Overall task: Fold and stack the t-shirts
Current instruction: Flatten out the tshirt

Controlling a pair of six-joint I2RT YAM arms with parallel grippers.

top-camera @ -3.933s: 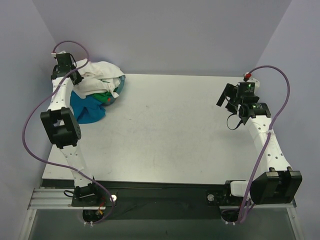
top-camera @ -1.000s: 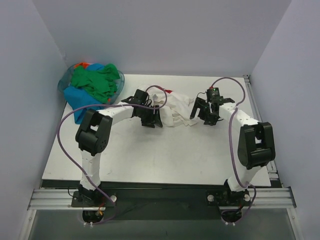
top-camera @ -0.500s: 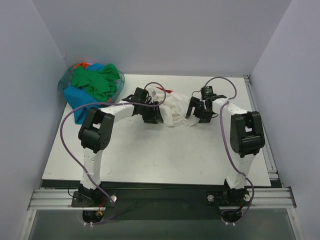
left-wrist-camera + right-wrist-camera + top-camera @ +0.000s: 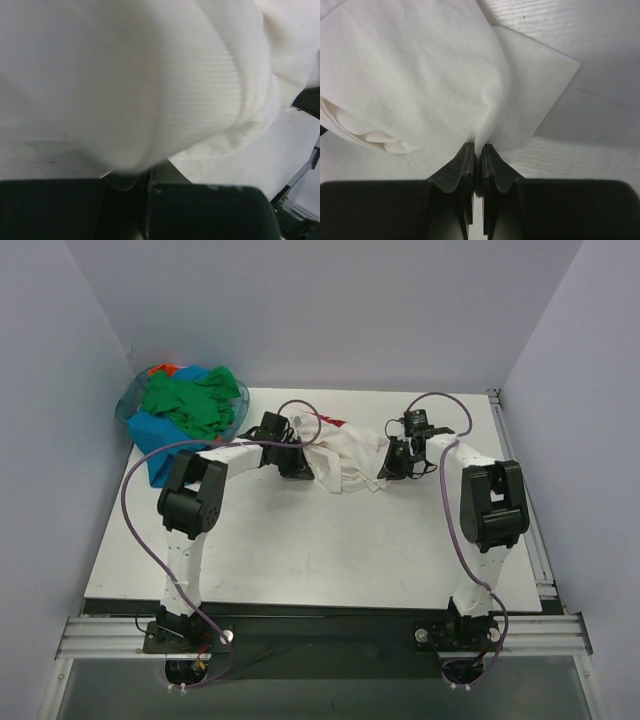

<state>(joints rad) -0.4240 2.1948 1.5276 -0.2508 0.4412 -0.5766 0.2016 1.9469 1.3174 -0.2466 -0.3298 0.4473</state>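
A white t-shirt (image 4: pixel 345 458) lies crumpled at the back middle of the table, with a bit of red print (image 4: pixel 331 422) showing at its far edge. My left gripper (image 4: pixel 294 462) is at its left side. In the left wrist view white cloth (image 4: pixel 125 75) fills the frame and drapes over the closed left gripper (image 4: pixel 145 177), hiding the tips. My right gripper (image 4: pixel 392 462) is at the shirt's right side. In the right wrist view the right gripper (image 4: pixel 476 150) is shut, pinching a fold of the white cloth (image 4: pixel 420 75).
A heap of green, blue and orange t-shirts (image 4: pixel 185 408) sits at the back left corner, partly over the table (image 4: pixel 300 550) edge. Purple cables loop above both arms. Walls close in the left, back and right sides.
Both grippers went from open to shut on the white shirt's two sides. Each moved slightly toward the back of the table, and the cloth between them is pulled a little flatter.
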